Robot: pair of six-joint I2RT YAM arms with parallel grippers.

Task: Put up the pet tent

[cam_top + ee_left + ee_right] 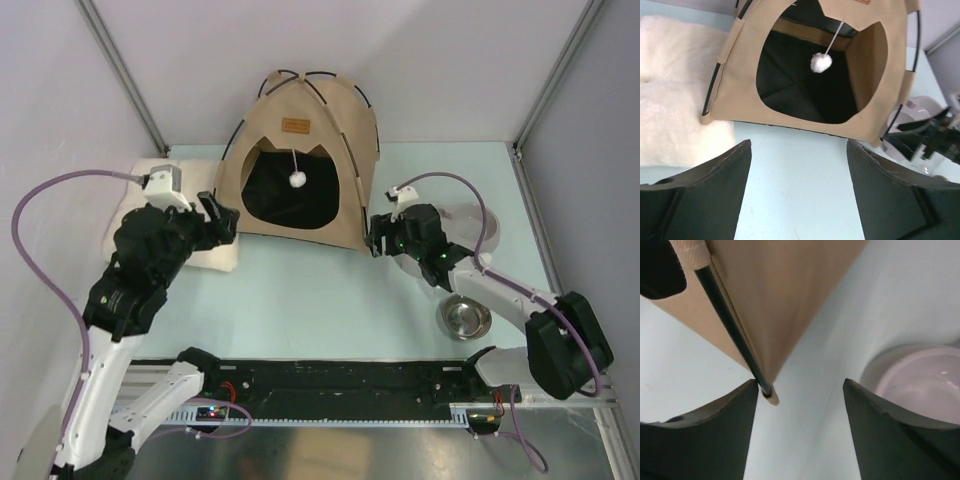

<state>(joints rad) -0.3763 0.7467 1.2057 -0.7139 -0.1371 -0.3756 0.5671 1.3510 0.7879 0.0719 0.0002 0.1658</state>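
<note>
Nearest the cam in top view: black rail [330,385] w/ both arm bases. Just past it on the R, a steel bowl [465,318] sits on the pale blue table [320,290], beside the R arm. Mid-table, the left gripper [226,221] hovers over the near edge of a fluffy cream cushion [135,175]. Its jaws are released: wrist view shows them spread wide [799,150] w/ only bare table between, pointing at the tent mouth. Right gripper [374,236] is at the tent's front R corner, also released. Its wrist view shows the fingers apart [800,387], and the tip of a thin dark pole [730,325] and the fabric corner sit right against the inner side of the L-hand finger. Nothing is clamped between the two, and whether the tip actually touches, can't tell. A pale bowl [925,380] lies just beyond the other finger, behind the R wrist in top view [470,222]. Farther back, centre of table, the pet tent [300,150] stands upright, tan w/ dark interior and opening facing the arms. Its front L corner is at the cushion's edge. A white pompom [821,63] hangs on a string in the opening, w/ a small brown label patch [294,126] above it. Dark poles arc out at the peak, close to the back wall.
</note>
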